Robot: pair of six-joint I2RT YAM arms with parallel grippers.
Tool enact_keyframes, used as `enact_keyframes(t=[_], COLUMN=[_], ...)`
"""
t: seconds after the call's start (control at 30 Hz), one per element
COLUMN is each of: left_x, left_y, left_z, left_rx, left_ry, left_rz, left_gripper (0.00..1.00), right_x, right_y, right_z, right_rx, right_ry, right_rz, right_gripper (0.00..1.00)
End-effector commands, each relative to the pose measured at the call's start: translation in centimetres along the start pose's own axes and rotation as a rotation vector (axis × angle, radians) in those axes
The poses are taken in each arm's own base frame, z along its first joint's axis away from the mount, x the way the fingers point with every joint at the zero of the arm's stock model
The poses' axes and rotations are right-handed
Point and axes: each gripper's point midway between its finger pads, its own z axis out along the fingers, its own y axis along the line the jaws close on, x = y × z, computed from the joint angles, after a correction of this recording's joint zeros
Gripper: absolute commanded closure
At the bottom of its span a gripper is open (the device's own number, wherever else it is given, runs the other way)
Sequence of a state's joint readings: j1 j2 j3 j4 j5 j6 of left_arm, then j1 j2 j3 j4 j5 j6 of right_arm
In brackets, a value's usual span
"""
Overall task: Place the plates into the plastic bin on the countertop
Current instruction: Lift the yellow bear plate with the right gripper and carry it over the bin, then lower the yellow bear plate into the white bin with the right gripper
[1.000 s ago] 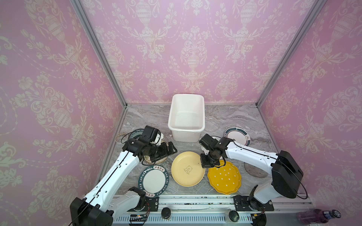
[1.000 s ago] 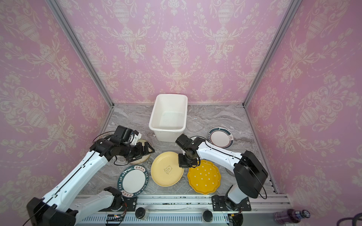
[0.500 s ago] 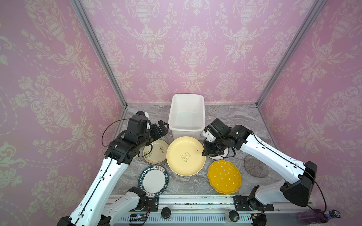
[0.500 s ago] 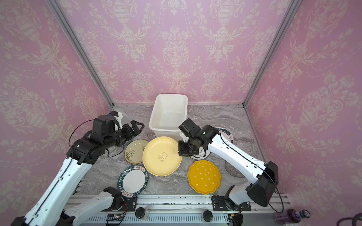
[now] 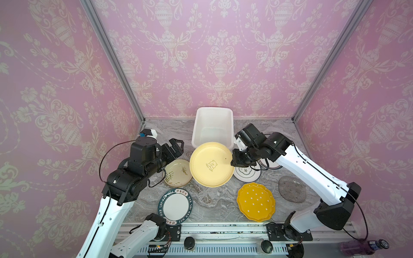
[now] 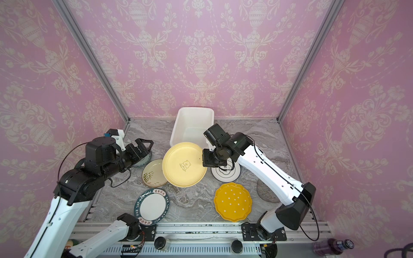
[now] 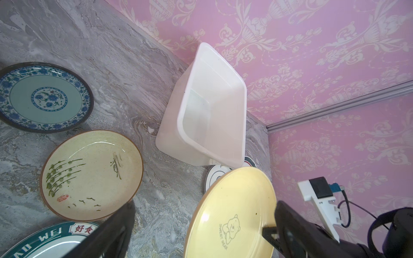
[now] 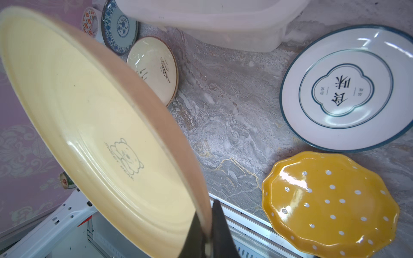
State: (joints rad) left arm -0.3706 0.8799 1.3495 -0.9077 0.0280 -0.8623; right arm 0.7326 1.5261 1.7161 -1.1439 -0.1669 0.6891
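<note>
My right gripper [image 5: 233, 159] [image 8: 206, 223] is shut on the right rim of the yellow bear plate [image 5: 211, 164] [image 8: 89, 122]. It holds the plate tilted in the air just in front of the white plastic bin [image 5: 212, 111] [image 7: 190, 89], overlapping the bin's near rim in both top views. The bin looks empty. My left gripper [image 5: 177, 146] [image 7: 204, 207] is open and raised at the left, above the countertop [image 5: 212, 201], holding nothing. Its fingers [image 7: 125, 223] frame the held plate from a distance.
On the countertop lie a cream plate [image 5: 177, 173], a blue-patterned plate [image 7: 44, 96], a white plate with a dark lettered rim [image 5: 175, 206], an orange dotted plate [image 5: 256, 202], a white ringed plate [image 8: 346, 89] and a grey glass plate [image 5: 291, 188]. Pink walls enclose three sides.
My right gripper lifted the yellow bear plate off the countertop and carried it up toward the bin. The left arm rose away from the cream plate and stayed open.
</note>
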Motion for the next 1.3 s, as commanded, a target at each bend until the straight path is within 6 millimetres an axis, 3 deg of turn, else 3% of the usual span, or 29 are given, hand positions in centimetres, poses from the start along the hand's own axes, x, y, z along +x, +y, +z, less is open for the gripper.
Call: enact_keyframes(t=[0.0, 0.2, 0.33, 0.63, 0.8, 1.07, 1.27], left_x=[1.9, 2.1, 1.4, -0.4, 0.0, 0.6, 1.1], left_y=[0.5, -0.3, -0.3, 0.2, 0.3, 0.8, 1.0], left_z=[-0.6, 0.8, 2.1, 5.7, 6.8, 8.0, 8.9], left_rx=[-0.006, 0.039, 0.027, -0.037, -0.053, -0.068, -0.077], left_ry=[0.088, 0.100, 0.069, -0.002, 0.027, 0.054, 0.076], left_rz=[0.046, 0.045, 0.050, 0.058, 0.058, 0.048, 0.050], left_gripper=[0.01, 0.01, 0.01, 0.01, 0.01, 0.01, 0.01], right_x=[-2.8, -7.8, -11.1, -16.9, -19.5, -20.8, -20.1], right_y=[0.0, 0.9, 0.4, -3.0, -3.4, -5.7, -7.1], right_z=[-1.1, -1.6, -0.9, 3.2, 5.2, 8.1, 9.7], right_rx=[0.043, 0.017, 0.009, 0.008, -0.001, 0.117, 0.178], right_ry=[-0.057, -0.105, -0.135, -0.185, -0.227, -0.239, -0.192], right_rz=[0.044, 0.106, 0.126, 0.194, 0.192, 0.130, 0.080], right_gripper=[1.00, 1.00, 1.00, 1.00, 1.00, 1.00, 1.00])
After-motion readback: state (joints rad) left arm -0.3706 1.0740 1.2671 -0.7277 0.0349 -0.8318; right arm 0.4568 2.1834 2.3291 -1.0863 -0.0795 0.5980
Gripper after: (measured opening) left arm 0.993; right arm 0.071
